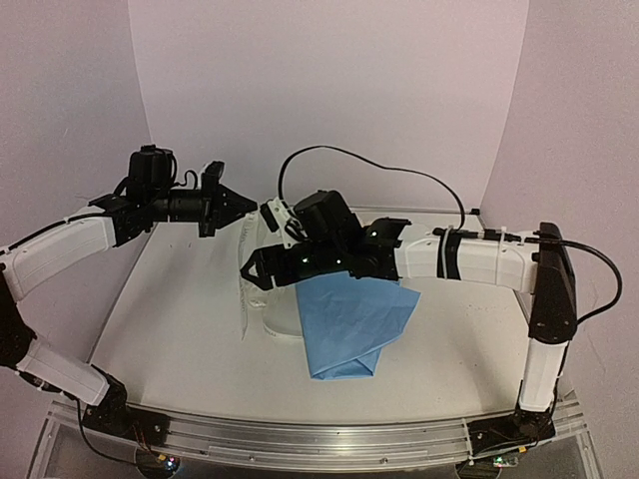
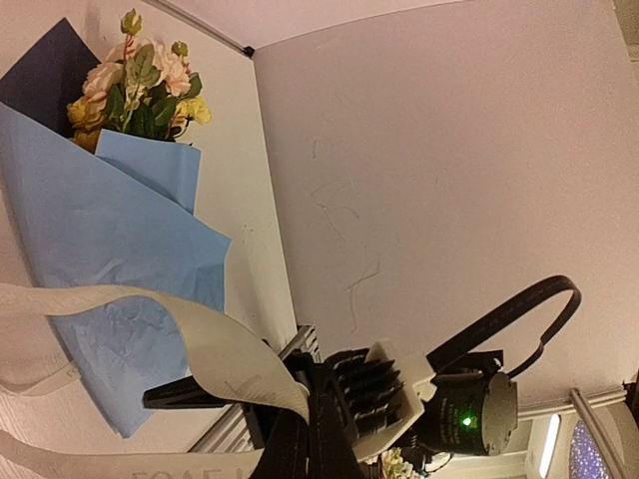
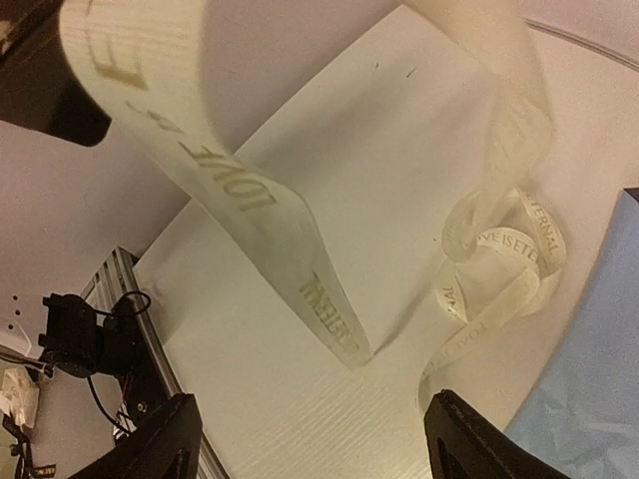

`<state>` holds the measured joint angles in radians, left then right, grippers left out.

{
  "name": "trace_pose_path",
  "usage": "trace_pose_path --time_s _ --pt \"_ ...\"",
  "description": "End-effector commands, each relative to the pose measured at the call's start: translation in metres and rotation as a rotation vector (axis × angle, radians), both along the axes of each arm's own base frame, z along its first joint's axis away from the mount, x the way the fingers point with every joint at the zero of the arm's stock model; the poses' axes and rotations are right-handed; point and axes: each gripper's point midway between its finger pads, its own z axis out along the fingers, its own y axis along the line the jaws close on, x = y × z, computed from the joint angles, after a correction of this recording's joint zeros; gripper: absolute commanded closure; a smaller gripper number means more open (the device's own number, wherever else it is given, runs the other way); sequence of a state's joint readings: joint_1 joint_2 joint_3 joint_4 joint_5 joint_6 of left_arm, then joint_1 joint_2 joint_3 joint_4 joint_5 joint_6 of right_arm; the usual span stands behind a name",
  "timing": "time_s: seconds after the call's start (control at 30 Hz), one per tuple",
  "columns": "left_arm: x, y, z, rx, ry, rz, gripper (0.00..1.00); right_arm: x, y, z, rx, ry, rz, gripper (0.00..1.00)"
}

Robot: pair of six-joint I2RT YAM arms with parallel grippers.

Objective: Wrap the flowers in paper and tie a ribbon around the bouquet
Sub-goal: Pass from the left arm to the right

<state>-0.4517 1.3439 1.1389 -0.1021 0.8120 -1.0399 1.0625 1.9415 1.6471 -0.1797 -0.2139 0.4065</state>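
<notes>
The flowers, pink, cream and yellow with green leaves, lie wrapped in the blue paper on the table. In the top view my right arm covers the blooms and only the paper shows. My left gripper is shut on the off-white ribbon and holds it above the table. The ribbon hangs down from it to the tabletop. My right gripper is open just right of the hanging strand. In the right wrist view the ribbon dangles ahead of the open gripper, with nothing between its fingers.
More ribbon lies in loose curls on the white tabletop beside the paper's edge. An aluminium rail runs along the near edge. Pale walls close in the back and sides.
</notes>
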Motion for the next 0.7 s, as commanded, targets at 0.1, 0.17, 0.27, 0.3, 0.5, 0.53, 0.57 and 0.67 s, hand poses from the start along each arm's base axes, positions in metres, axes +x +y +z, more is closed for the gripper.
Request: trace_pose_path --time_s 0.1,0.17,0.27,0.3,0.5,0.53,0.57,0.67 --pt "0.002 -0.008 0.053 -0.208 0.017 0.018 1.00 0.027 0.034 0.016 0.097 -0.106 -0.100 0.20" --pt "0.003 -0.008 0.057 -0.219 0.019 0.026 1.00 0.034 0.036 0.017 0.101 -0.128 -0.132 0.19" --pt "0.003 -0.009 0.060 -0.226 0.024 0.029 1.00 0.047 0.035 0.018 0.098 -0.161 -0.194 0.19" --pt "0.003 -0.009 0.060 -0.231 0.027 0.031 1.00 0.051 0.035 0.020 0.097 -0.172 -0.215 0.19" --pt "0.004 -0.006 0.061 -0.252 0.042 0.057 1.00 0.063 0.036 0.027 0.117 -0.198 -0.270 0.23" --pt "0.004 -0.006 0.061 -0.254 0.042 0.058 1.00 0.063 0.038 0.031 0.136 -0.197 -0.271 0.26" --pt "0.005 -0.006 0.061 -0.254 0.044 0.062 1.00 0.063 0.038 0.031 0.142 -0.191 -0.274 0.30" --pt "0.007 -0.005 0.061 -0.265 0.049 0.070 1.00 0.064 0.038 0.031 0.157 -0.184 -0.285 0.49"
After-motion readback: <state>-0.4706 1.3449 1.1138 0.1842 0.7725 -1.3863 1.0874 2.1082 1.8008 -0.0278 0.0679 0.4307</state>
